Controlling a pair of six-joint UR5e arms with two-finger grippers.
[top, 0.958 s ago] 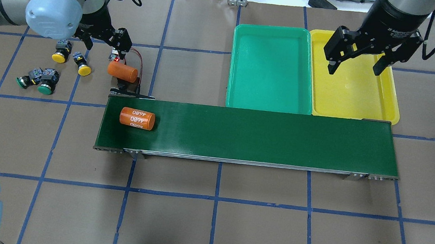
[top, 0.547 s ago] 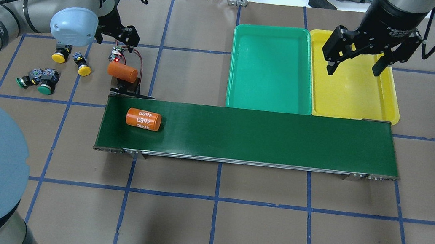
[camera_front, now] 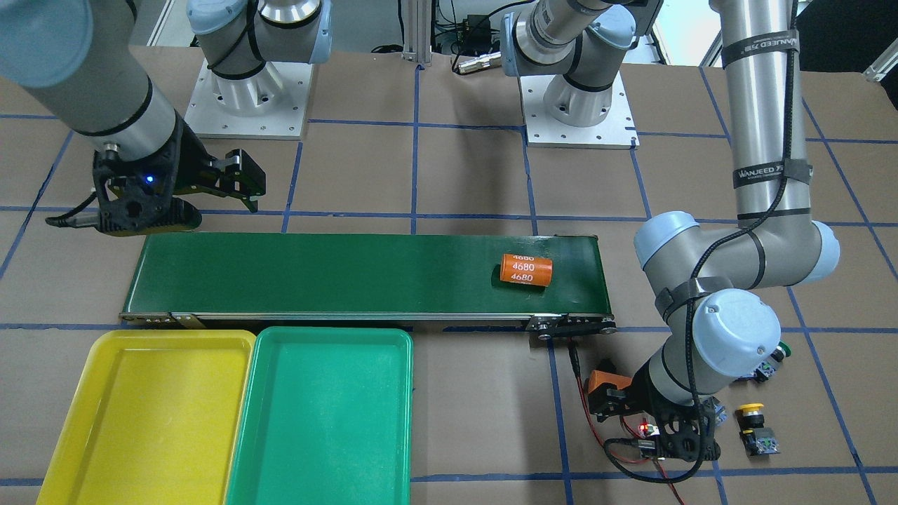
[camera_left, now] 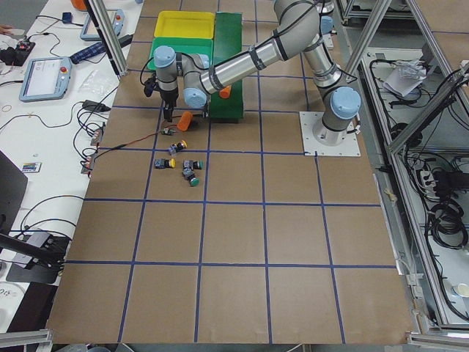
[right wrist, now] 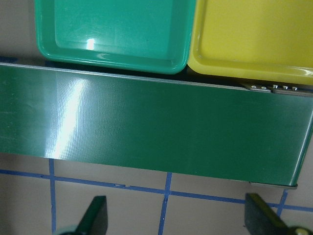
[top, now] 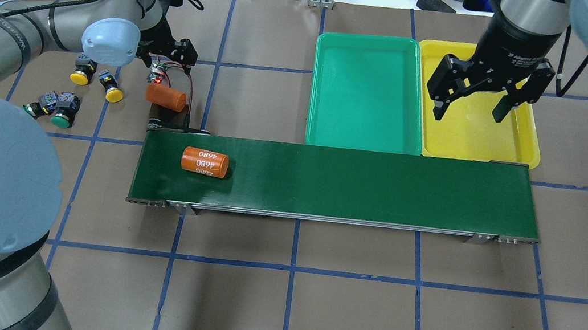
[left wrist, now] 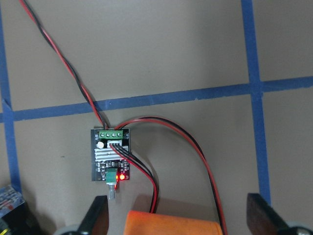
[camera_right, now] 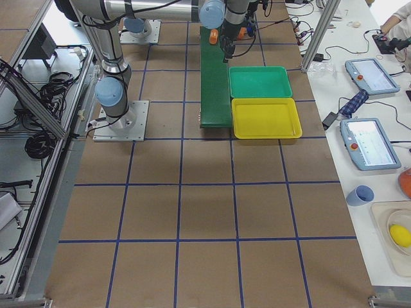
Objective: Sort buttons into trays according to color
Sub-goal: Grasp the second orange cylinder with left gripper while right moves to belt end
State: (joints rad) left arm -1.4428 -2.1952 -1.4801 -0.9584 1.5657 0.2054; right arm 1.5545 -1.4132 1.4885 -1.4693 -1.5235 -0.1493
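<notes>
Yellow buttons [top: 80,75] and green buttons [top: 61,115] all lie on the tabletop [top: 309,305] off the left end of the belt [top: 360,186], none yet in the green tray [top: 367,95] or the yellow tray [top: 473,141]. The left gripper [top: 176,52] is by far the nearer. The yellow pair sits just to its outer left side. The green pair, touching each other, is a little further that way and closer to the robot. Each button rests on its side, its long axis running roughly toward the robot with the cap at the near end, and the second yellow one [top: 111,88] lies skewed. The left fingers [left wrist: 97,218] point straight down, spread wide and holding nothing, over a small circuit board [left wrist: 110,161] and an orange cylinder [top: 165,96], so I judge a short sideways shift is needed before any descent. The right gripper [top: 468,113] hangs high by the trays, well apart from the buttons, its fingers likewise wide and empty.
</notes>
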